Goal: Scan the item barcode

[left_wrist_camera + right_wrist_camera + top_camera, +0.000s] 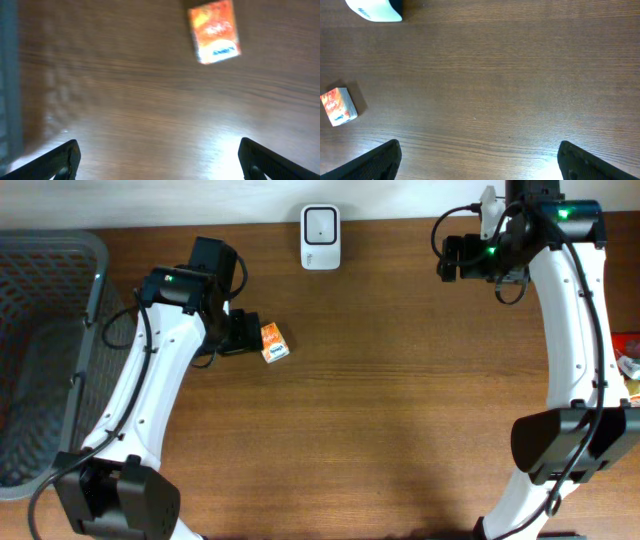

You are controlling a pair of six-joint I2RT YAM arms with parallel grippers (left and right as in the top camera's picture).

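The small orange-and-white cardboard box (274,342) lies flat, front-left of the white rectangular plastic scanner (320,224). The left gripper (238,333) hovers wide beside it, seemingly for pickup; the right gripper (455,258) gapes empty.

Box (215,31): on tabletop (400,410), just ahead of left gripper (157,155). Scanner (374,10): on tabletop, well to the left of right gripper (477,155).
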